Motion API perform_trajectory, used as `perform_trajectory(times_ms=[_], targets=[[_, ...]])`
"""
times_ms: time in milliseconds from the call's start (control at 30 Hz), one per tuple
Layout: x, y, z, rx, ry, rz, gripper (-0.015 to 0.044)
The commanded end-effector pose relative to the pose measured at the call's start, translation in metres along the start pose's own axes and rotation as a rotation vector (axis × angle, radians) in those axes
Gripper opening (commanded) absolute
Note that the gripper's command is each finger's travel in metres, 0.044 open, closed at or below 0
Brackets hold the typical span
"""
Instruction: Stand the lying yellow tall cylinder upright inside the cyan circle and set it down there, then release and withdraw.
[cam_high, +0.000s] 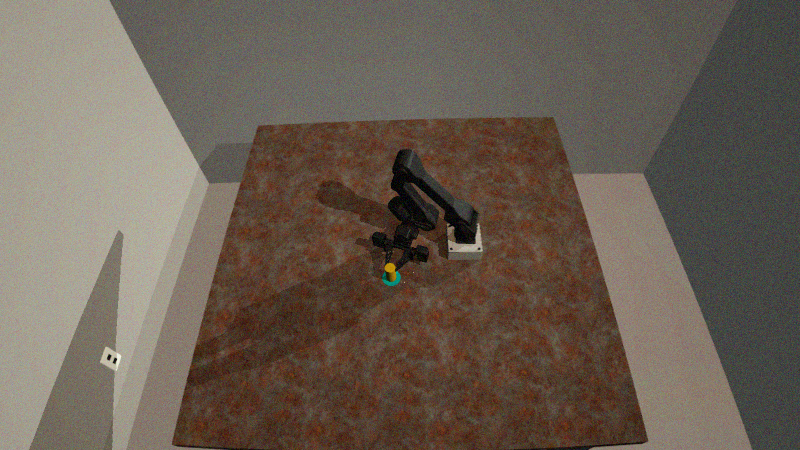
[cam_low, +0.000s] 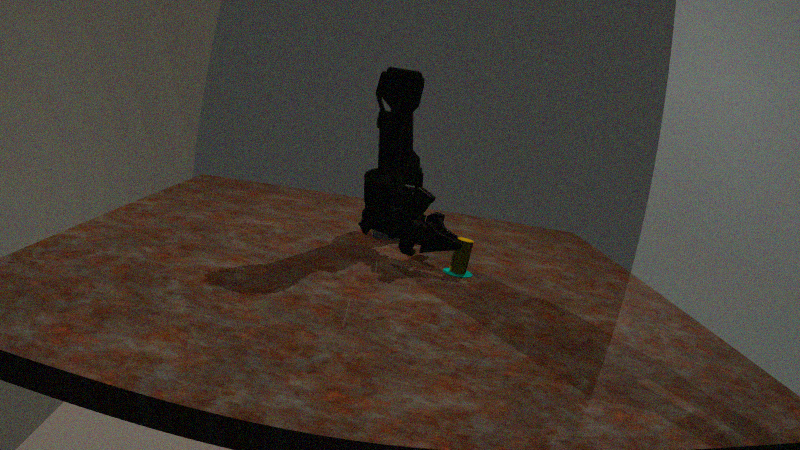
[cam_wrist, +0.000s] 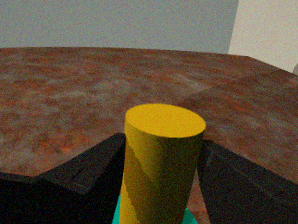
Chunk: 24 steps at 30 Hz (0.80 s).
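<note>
The yellow tall cylinder (cam_high: 391, 273) (cam_low: 461, 258) (cam_wrist: 160, 170) is nearly upright, with its top leaning slightly right in the exterior view. Its lower end is over the cyan circle (cam_high: 391, 283) (cam_low: 448, 271) (cam_wrist: 190, 218), within its outline; cyan shows on both sides of it in the wrist view. The base looks at or very near the table; full contact cannot be told. My gripper (cam_high: 391, 266) (cam_low: 459, 244) (cam_wrist: 162, 146) is shut on the cylinder near its upper part, one finger on each side, reaching in low and slantwise. The cylinder's lower end is out of frame in the wrist view.
The arm's white base (cam_high: 464, 253) stands on the mottled brown table (cam_high: 413, 358) (cam_low: 313, 347), to the right of the circle in the top view. The arm's raised elbow is behind the gripper. Dark arm shadows cross the table. Walls stand beyond the table edges.
</note>
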<state>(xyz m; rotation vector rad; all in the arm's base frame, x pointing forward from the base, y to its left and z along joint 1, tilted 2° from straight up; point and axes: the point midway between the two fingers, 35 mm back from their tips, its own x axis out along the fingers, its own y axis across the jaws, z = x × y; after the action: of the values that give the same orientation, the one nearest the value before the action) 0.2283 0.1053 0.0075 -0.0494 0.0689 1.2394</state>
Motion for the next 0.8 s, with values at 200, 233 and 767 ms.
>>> perform_trajectory(times_ms=[200, 233, 767], targets=[[0.0003, -0.0005, -0.0007, -0.010, 0.001, -0.001, 0.0184], [0.0003, -0.0005, -0.0007, -0.010, 0.001, -0.001, 0.0210], [-0.0003, -0.0041, 0.0091, -0.007, 0.000, -0.002, 0.0400]])
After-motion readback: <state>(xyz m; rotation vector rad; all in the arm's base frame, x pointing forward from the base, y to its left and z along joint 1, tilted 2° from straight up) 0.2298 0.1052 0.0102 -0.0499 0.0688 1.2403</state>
